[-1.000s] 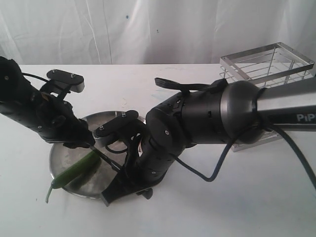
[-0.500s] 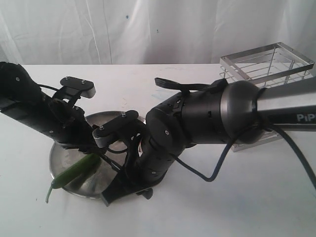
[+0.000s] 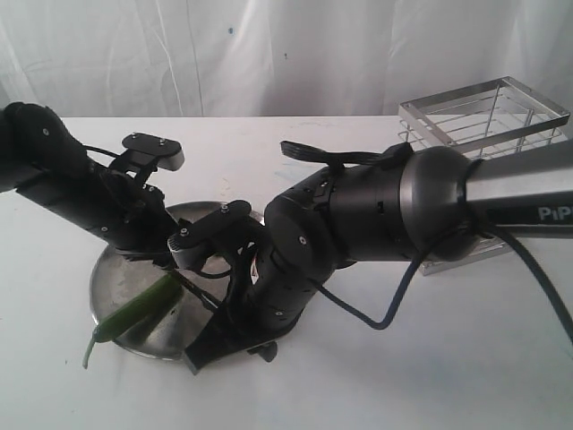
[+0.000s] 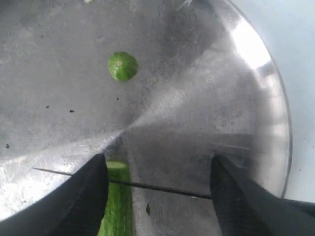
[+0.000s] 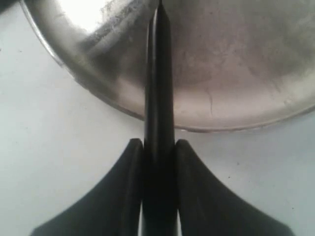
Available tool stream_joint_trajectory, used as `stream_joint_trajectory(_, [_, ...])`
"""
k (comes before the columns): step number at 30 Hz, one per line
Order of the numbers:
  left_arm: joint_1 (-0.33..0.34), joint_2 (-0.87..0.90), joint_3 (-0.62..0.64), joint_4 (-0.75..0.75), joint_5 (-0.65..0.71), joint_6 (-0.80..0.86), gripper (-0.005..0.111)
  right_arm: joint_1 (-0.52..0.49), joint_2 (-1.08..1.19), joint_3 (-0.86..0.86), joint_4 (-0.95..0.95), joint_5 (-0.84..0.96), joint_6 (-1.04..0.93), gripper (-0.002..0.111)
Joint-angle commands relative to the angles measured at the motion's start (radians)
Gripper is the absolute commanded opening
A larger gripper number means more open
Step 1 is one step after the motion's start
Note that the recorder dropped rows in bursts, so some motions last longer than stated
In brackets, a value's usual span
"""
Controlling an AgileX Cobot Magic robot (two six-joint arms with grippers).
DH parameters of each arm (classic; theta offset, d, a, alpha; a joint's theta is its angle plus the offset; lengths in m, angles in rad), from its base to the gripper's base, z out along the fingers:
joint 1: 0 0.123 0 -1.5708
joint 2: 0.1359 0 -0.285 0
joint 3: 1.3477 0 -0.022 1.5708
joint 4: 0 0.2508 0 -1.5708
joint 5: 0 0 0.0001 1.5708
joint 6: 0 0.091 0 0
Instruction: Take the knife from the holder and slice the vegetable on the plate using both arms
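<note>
The dark green vegetable (image 3: 139, 307) lies on the left of the steel plate (image 3: 100, 288), its pale stem hanging over the rim. In the left wrist view its cut end (image 4: 116, 194) sits just inside one finger (image 4: 86, 196), and a round cut slice (image 4: 122, 66) lies apart on the plate (image 4: 221, 98). My left gripper (image 4: 158, 158) is open above the plate (image 3: 163, 260). My right gripper (image 5: 158, 143) is shut on the knife's black handle. The knife's blade (image 3: 192, 287) reaches over the plate's rim (image 5: 236, 73) toward the vegetable and shows as a thin dark line (image 4: 162, 189) across the open jaws.
The silver wire holder (image 3: 483, 116) stands at the back right on the white table, behind the right arm's grey link (image 3: 519, 193). The right arm's bulky black joints (image 3: 304, 242) and a looping cable (image 3: 394, 305) hang over the plate's right side.
My left arm has moved to the right, and its wrist now stands over the plate's back. The vegetable has stayed put. The right arm and knife have stayed put.
</note>
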Motion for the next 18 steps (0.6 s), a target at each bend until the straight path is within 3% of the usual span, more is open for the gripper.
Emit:
stream_joint_trajectory(1, [-0.002,0.006,-0.015,-0.01,0.034,0.013,0.063,0.001,-0.003,0.003,0.0,0.001,-0.011,0.0])
stream_joint_trajectory(10, [-0.002,0.128,-0.015,0.011,0.062,0.019,0.063,0.001,-0.003,0.003,0.002,0.001,-0.011,0.0])
stream_joint_trajectory(18, [-0.002,0.115,-0.017,0.028,0.072,0.019,0.063,0.001,0.018,0.003,0.006,-0.001,-0.011,0.0])
